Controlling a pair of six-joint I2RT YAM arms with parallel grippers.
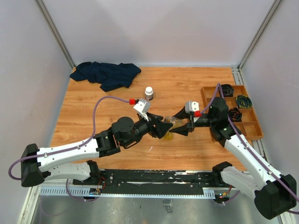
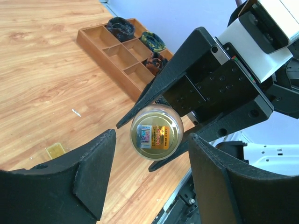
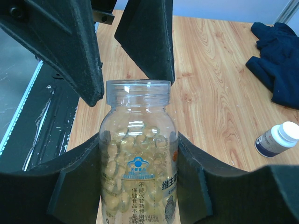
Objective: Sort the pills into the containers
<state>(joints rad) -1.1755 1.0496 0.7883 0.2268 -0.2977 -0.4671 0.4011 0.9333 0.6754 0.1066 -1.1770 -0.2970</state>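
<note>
The clear bottle (image 3: 138, 163), packed with pale softgel pills, was off the table, clamped around its body by the right gripper (image 3: 139, 144). No cap showed on its threaded neck; a seal with a printed sticker still covered the mouth. The left gripper (image 2: 152, 136) faced that end, its fingers parted on either side of the neck with a gap on both sides, holding nothing. The small yellow case (image 2: 56, 150) lay flat on the table below the two grippers, and no pills could be made out in it. Farther off were the wooden tray (image 2: 110, 70), a white-capped bottle (image 3: 278, 138) and a dark cloth (image 3: 280, 60). The sorting looked barely begun, with opening, pouring and dividing yet to come.
</note>
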